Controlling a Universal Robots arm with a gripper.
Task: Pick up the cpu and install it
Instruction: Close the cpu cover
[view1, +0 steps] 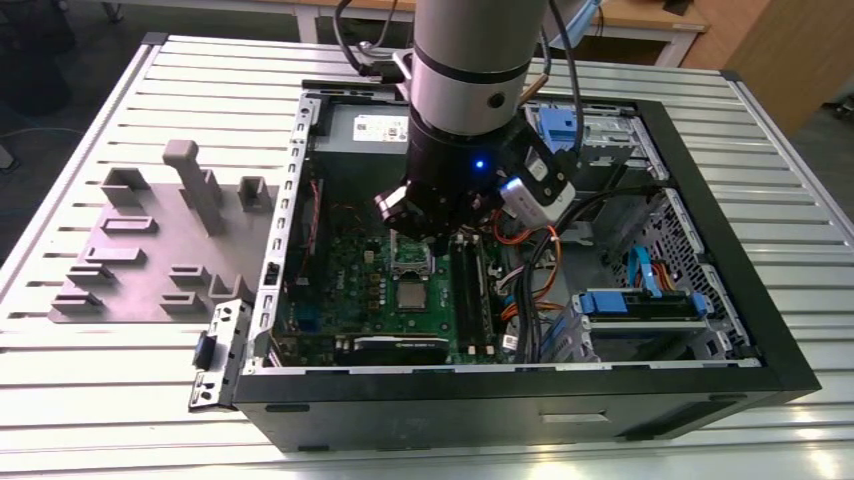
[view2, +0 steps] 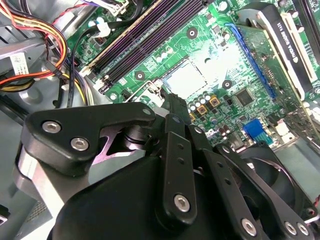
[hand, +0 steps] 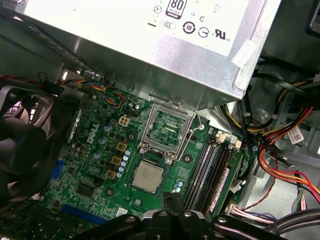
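One cpu (hand: 148, 176) lies flat on the one green board (hand: 131, 107), just beside one silver bracket frame (hand: 166, 127). The single gripper (hand: 175, 201) hangs over the board, closed on nothing.

Soft, even room light, pale glare on the power supply (hand: 150, 45), dark blurred fan (hand: 25, 145) nearby.
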